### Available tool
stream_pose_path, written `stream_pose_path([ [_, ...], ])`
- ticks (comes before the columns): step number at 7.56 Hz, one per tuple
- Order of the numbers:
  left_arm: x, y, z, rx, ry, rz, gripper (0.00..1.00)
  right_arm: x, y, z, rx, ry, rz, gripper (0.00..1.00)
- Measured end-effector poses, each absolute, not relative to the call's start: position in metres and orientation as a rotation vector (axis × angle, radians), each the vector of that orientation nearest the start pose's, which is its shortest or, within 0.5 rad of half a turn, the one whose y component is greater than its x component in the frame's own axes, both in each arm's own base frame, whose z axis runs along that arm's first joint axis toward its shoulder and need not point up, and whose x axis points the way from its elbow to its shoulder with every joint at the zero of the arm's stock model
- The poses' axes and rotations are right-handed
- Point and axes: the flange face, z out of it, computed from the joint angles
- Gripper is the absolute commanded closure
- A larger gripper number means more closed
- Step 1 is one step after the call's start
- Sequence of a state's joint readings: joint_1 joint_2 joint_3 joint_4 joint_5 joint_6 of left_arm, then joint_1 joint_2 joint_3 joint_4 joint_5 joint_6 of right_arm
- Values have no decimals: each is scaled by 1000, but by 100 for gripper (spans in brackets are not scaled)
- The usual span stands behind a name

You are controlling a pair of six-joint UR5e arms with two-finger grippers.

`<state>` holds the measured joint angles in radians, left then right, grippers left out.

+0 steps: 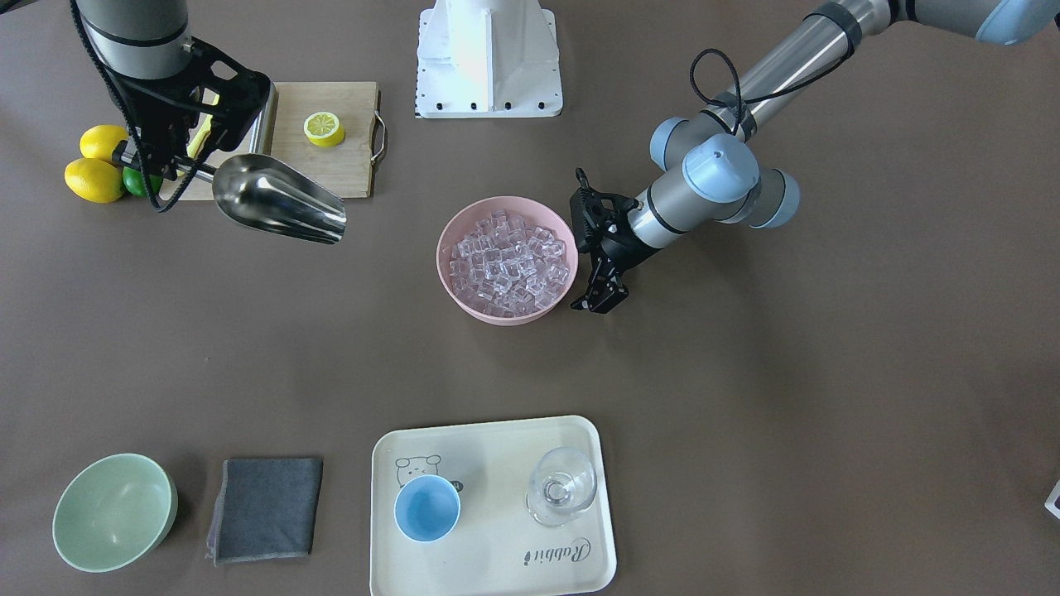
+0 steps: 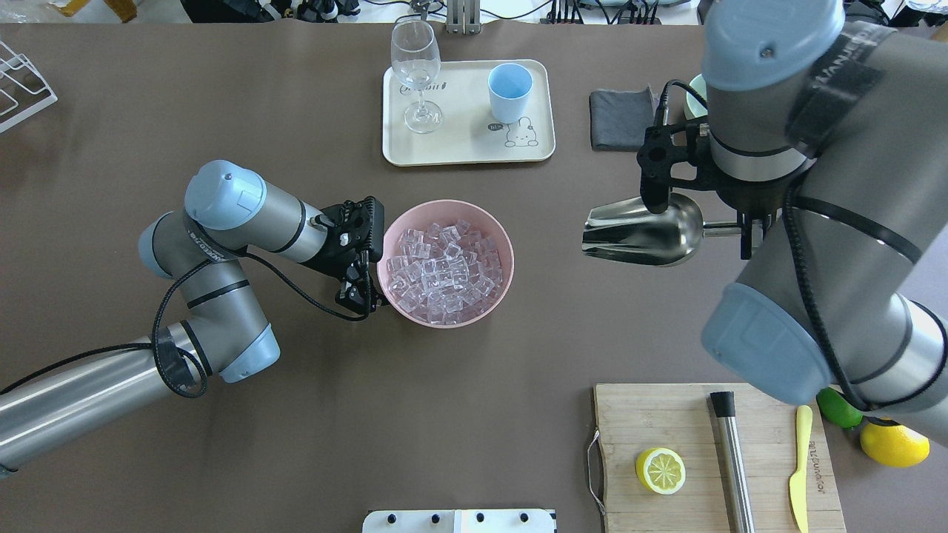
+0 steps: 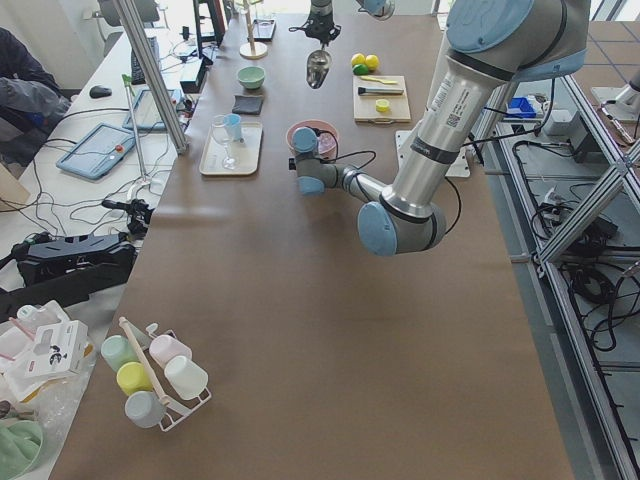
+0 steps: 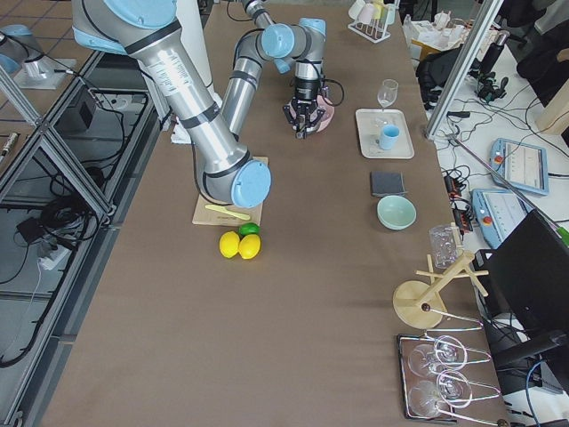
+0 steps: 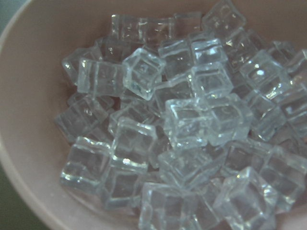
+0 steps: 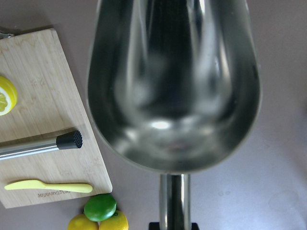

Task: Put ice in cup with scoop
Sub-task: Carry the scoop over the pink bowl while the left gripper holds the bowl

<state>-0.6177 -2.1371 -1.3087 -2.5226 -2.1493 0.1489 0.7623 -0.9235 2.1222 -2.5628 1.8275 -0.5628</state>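
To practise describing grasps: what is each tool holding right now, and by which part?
The right tool holds the scoop by its thin handle. The left tool sits at the pink bowl's rim; a grip cannot be told.

Close-up: clear glassy ice (image 5: 192, 120) cubes heaped in a pink bowl (image 5: 33, 81), filling most of the view. Bowl wall curves along left and bottom.

**Bowl mid-table, tray beyond, board nearest**

A round pink plastic bowl (image 2: 509, 252) sits mid-table with clear ice cubes (image 2: 443, 270) in it. The left gripper (image 2: 361, 287) is just beside its left rim. To its right, the right gripper (image 2: 743, 231) holds a shiny steel scoop (image 2: 643, 231) above the table. Beyond, a cream rectangular tray (image 2: 466, 144) bears a small light-blue cup (image 2: 509, 92), right of a clear wine glass (image 2: 415, 74). A wooden cutting board (image 2: 666, 414) lies nearest, on the right.
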Motion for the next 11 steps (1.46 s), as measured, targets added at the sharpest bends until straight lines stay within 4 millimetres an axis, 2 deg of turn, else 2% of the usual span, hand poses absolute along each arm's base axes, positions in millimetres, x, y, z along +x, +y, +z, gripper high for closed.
stream_pose_path([
  [1,537,-480,329,988,1020,1291,3,-309,-444,194,142,-280,-1435,100],
  [3,540,-484,321,976,1023,1296,3,-323,-459,175,101,-251,-1482,100],
  [5,544,-484,319,975,1024,1308,3,-361,-474,151,70,-217,-1513,100],
  [9,544,-486,325,969,1029,1340,3,-421,-477,144,35,-173,-1519,100],
  [11,544,-486,325,969,1029,1343,3,-439,-485,141,4,-163,-1520,100],
])
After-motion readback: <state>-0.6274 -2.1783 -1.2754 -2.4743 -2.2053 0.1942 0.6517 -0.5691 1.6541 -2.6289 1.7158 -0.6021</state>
